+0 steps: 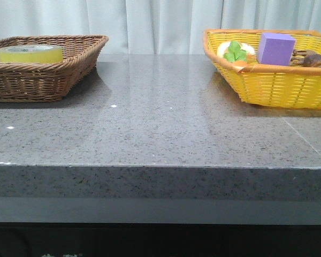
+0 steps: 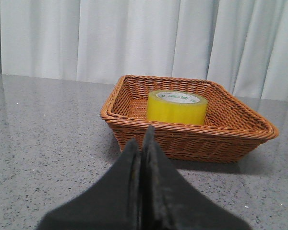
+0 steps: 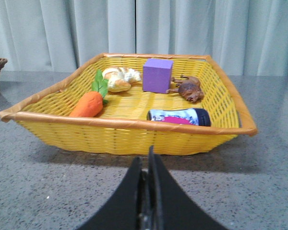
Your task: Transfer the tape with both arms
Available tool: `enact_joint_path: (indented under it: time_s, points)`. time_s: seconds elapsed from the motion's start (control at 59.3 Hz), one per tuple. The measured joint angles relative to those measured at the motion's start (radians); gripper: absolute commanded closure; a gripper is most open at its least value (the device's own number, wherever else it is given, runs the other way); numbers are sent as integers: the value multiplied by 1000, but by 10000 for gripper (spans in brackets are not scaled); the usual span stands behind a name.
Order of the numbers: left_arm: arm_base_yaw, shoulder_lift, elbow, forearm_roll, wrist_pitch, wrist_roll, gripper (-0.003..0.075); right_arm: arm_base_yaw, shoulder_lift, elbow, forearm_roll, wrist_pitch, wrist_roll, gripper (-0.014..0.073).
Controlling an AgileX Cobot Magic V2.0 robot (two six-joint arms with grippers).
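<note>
The tape point(image 1: 29, 53), a wide yellow roll with a white core, lies flat in the brown wicker basket point(image 1: 48, 75) at the far left of the table. It also shows in the left wrist view point(image 2: 176, 107), inside the brown basket point(image 2: 192, 139). My left gripper point(image 2: 143, 141) is shut and empty, short of the basket's near wall. My right gripper point(image 3: 146, 160) is shut and empty, in front of the yellow basket point(image 3: 129, 132). Neither gripper shows in the front view.
The yellow basket point(image 1: 273, 80) at the far right holds a purple block point(image 1: 276, 48), a toy carrot point(image 3: 88, 104), a croissant point(image 3: 119, 78), a brown toy animal point(image 3: 188, 88) and a dark tube point(image 3: 180, 117). Grey stone tabletop point(image 1: 160, 123) lies between the baskets. White curtain behind.
</note>
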Motion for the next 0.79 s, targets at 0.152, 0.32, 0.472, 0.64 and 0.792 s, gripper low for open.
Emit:
enact_joint_path:
  time_s: [0.152, 0.32, 0.472, 0.64, 0.792]
  points:
    - [0, 0, 0, 0, -5, 0, 741, -21, 0, 0, 2, 0, 0, 662]
    - [0, 0, 0, 0, -5, 0, 741, -21, 0, 0, 3, -5, -2, 662]
    - [0, 0, 0, 0, 0, 0, 741, -21, 0, 0, 3, -5, -2, 662]
    - [0, 0, 0, 0, 0, 0, 741, -21, 0, 0, 3, -5, -2, 662]
    - [0, 0, 0, 0, 0, 0, 741, -21, 0, 0, 3, -5, -2, 662]
